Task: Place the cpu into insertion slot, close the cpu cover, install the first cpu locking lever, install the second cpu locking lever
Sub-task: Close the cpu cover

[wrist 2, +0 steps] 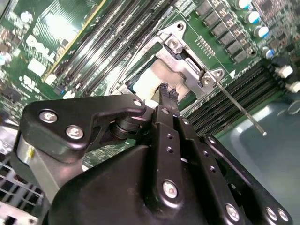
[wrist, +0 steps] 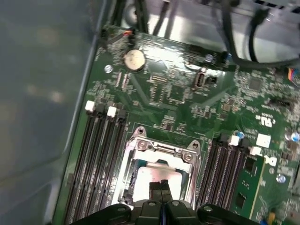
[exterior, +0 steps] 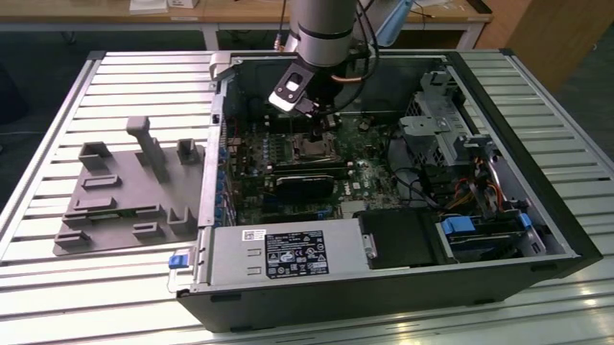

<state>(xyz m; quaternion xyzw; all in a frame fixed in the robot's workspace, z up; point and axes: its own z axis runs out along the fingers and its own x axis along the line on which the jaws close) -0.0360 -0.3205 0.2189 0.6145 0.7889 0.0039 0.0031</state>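
The cpu [wrist 2: 154, 80] [wrist: 149, 177] lies flat in the insertion slot [exterior: 312, 148], its pale metal top showing through the window of the cpu cover [wrist 2: 180, 55] [wrist: 161, 151]. The silver cover is folded down over it. A thin metal locking lever [wrist 2: 240, 111] sticks out from one corner of the socket, raised over the memory slots. My gripper [wrist 2: 167, 91] [wrist: 161, 186] [exterior: 323, 123] hangs just above the cpu, its black fingertips pressed together with nothing between them.
Long black memory slots [wrist: 101, 159] flank the socket on both sides. A black block [exterior: 305, 181] sits just in front of the socket inside the open computer case [exterior: 221, 93]. A grey fixture [exterior: 125, 194] lies on the slatted table at the exterior view's left.
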